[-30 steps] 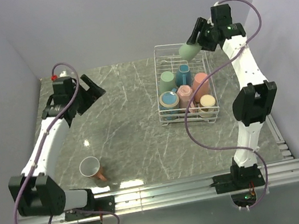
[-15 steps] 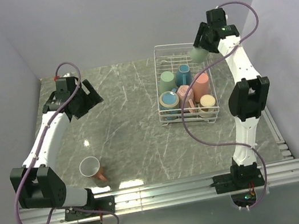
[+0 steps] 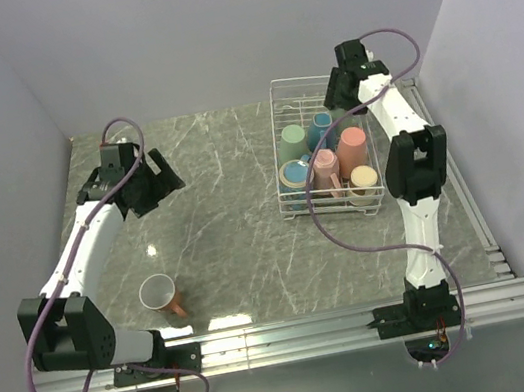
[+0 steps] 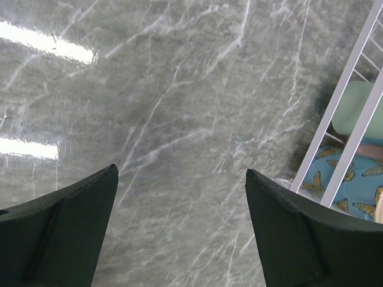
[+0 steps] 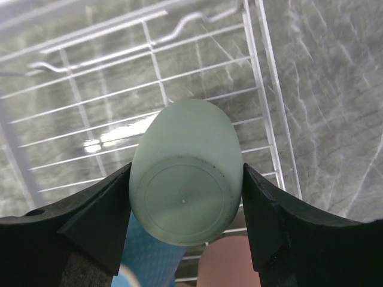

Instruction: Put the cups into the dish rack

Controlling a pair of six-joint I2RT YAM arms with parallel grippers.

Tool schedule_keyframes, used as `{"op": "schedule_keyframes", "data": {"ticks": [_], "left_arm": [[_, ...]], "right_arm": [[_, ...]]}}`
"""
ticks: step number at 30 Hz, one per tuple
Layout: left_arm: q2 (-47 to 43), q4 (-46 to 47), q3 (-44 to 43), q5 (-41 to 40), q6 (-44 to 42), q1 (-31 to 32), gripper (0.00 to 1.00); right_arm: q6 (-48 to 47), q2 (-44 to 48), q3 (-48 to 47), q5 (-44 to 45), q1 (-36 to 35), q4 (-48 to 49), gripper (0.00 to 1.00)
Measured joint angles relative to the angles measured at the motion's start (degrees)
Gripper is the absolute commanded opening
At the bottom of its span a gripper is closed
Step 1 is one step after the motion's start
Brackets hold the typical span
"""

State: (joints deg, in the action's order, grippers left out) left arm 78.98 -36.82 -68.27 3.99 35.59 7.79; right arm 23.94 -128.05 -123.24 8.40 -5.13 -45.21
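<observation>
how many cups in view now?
8. Six cups sit in the dish rack; one pale green cup in the right gripper over the rack's far end; one orange cup lies on the table near the left arm's base. Some may be hidden.

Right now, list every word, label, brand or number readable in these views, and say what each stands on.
None can be read.
The pale green cup shows only moulded rings on its base.
The blue butterfly-printed cup bears no lettering.
</observation>
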Motion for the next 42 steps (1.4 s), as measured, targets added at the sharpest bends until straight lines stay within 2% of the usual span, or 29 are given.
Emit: {"op": "schedule_keyframes", "data": {"ticks": [4,5,13,15,16,17,18,21,22,28,33,42], "left_arm": [[-0.8,0.1,1.2,1.0,0.0,0.0,0.96],[-0.8,0.1,1.4,1.2,0.0,0.0,0.99],[-0.8,0.1,1.4,2.2,0.0,0.0,0.99],[-0.8,0.1,1.4,2.4,0.0,0.0,0.99],[-0.8,0.1,1.4,2.5,0.0,0.0,0.99],[-0.8,0.1,1.4,2.5,0.0,0.0,0.99],[-0.7,0.1,1.4,2.5,0.0,0.1,0.99],[-0.7,0.1,1.4,2.7,0.0,0.3,0.99],[-0.7,0.1,1.4,2.7,0.0,0.4,0.99],[-0.6,-0.1,1.3,2.7,0.1,1.2,0.99],[-0.6,-0.6,0.0,2.9,0.6,1.5,0.99],[-0.7,1.3,-7.2,7.0,4.3,2.6,0.99]], "right_arm": [[0.0,-1.1,-0.1,2.9,-0.2,0.6,0.00],[0.0,-1.1,-0.1,3.6,-0.2,0.5,0.00],[-0.1,-1.4,-0.1,8.8,-0.8,-0.3,0.01],[-0.4,-1.4,-0.1,9.4,-1.0,-0.7,0.11],[-0.5,-1.4,-0.1,9.5,-1.2,-0.9,0.26],[-0.7,-1.4,-0.1,9.5,-1.3,-1.0,0.35],[-0.8,-1.4,-0.1,9.5,-1.3,-1.0,0.51],[-1.0,-1.4,-0.1,9.3,-1.3,-1.0,0.75],[-1.1,-1.4,-0.1,9.2,-1.3,-1.0,0.78],[-1.4,-1.2,-0.2,8.7,-1.3,-1.9,0.85],[-1.5,1.3,-0.2,8.7,-1.3,-3.7,0.87],[-0.4,18.3,0.6,8.0,-1.7,-3.6,0.87]]}}
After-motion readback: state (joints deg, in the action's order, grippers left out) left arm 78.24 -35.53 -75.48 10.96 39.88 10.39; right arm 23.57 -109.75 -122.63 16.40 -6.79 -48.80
